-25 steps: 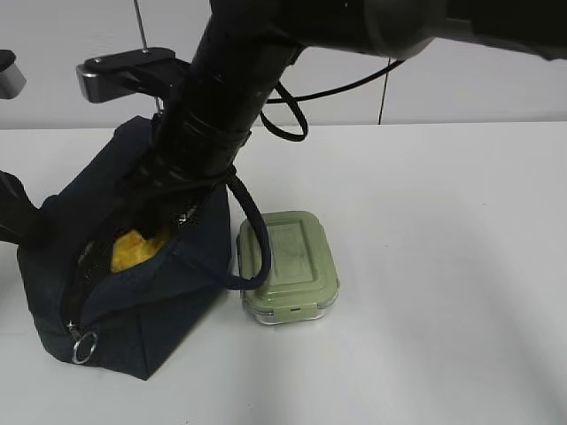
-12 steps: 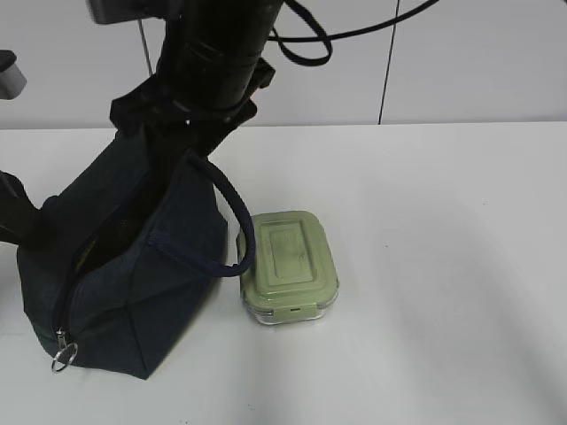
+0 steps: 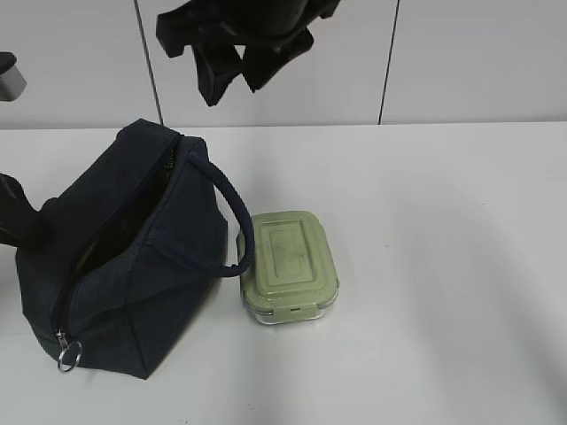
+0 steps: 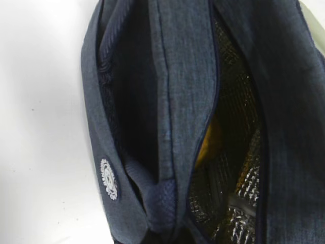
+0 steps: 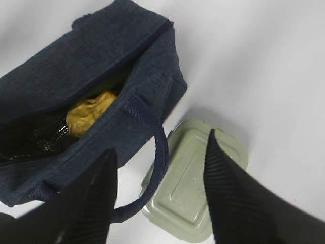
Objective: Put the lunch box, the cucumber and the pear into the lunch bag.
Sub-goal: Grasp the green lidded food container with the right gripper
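Right gripper (image 5: 160, 195) lifted clear of boxy navy fabric lunch bag (image 3: 124, 257), jaws open, empty; yellow-orange bumpy pear (image 5: 89, 113) sat inside, below-left; sage-lidded glass lunch box (image 5: 195, 190) directly beneath, outside. Left gripper closed, pinning bag edge, probably to hold mouth open.

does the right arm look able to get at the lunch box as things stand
Probably yes: the right pincer hangs open above the lunch box, whose lid is bare. Only the bag's handle leans at its left edge.

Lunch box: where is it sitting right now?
In the exterior view the lunch box sits on the table just right of the lunch bag, outside it, beside the handle loop.
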Available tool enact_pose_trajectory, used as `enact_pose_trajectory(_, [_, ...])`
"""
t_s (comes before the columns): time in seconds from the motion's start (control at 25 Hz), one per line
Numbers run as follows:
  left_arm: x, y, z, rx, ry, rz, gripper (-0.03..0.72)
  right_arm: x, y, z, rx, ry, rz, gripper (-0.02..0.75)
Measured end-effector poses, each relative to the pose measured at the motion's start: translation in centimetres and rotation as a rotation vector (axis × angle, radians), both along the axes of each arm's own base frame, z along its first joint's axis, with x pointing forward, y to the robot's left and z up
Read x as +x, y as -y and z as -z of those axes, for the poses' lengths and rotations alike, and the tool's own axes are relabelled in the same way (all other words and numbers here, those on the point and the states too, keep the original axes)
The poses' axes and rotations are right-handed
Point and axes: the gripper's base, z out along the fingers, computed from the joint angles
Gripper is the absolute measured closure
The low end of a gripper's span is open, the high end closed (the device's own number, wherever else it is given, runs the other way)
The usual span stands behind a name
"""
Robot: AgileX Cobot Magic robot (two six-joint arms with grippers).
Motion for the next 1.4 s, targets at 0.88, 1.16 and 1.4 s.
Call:
enact_pose_trajectory(0.88, [-0.1,0.0,0.0,0.000,-0.014,0.004,0.686,3.0,11.2,12.1,0.000,-0.488,0.273,0.314])
enact_pose_trajectory(1.16, [-0.1,0.0,0.0,0.000,-0.014,0.004,0.686,3.1,10.9,12.3,0.040,-0.511,0.259,0.314])
enact_pose_trajectory(1.4, [-0.1,0.0,0.0,0.000,-0.014,0.004,0.686,3.5,10.7,13.9,0.034,-0.546,0.253,0.314])
